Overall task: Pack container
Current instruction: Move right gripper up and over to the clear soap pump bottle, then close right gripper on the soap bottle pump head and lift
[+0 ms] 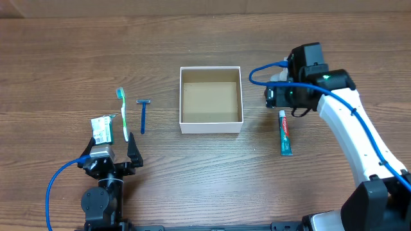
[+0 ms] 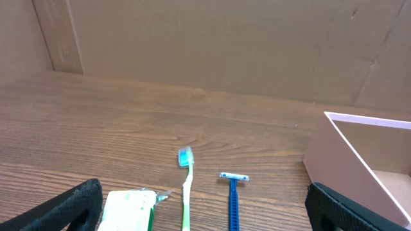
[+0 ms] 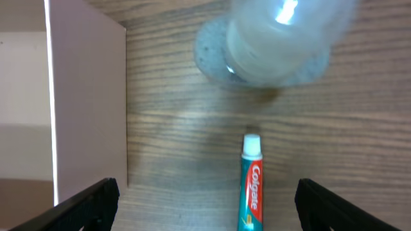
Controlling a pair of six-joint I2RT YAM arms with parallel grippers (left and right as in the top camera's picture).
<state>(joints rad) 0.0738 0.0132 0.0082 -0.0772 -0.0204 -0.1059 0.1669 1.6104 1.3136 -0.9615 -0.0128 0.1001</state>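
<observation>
The container [image 1: 211, 126] is a square white-walled box with a tan floor at the table's middle, with nothing in it. It also shows in the left wrist view [image 2: 347, 160] and the right wrist view [image 3: 90, 96]. A toothpaste tube [image 1: 285, 131] [image 3: 252, 186] lies to its right. My right gripper [image 1: 284, 102] [image 3: 209, 205] is open above the tube's cap end, holding nothing. A green toothbrush [image 1: 121, 112] [image 2: 187, 186], a blue razor [image 1: 142, 115] [image 2: 233, 199] and a green-white soap packet [image 1: 102, 129] [image 2: 128, 208] lie to the left. My left gripper [image 1: 109, 154] [image 2: 212, 212] is open just in front of them.
A pale round bottle-like thing [image 3: 276, 38], blurred, stands beyond the toothpaste cap and is partly hidden under the right wrist in the overhead view [image 1: 277, 77]. Cardboard walls [image 2: 212, 45] stand behind the table.
</observation>
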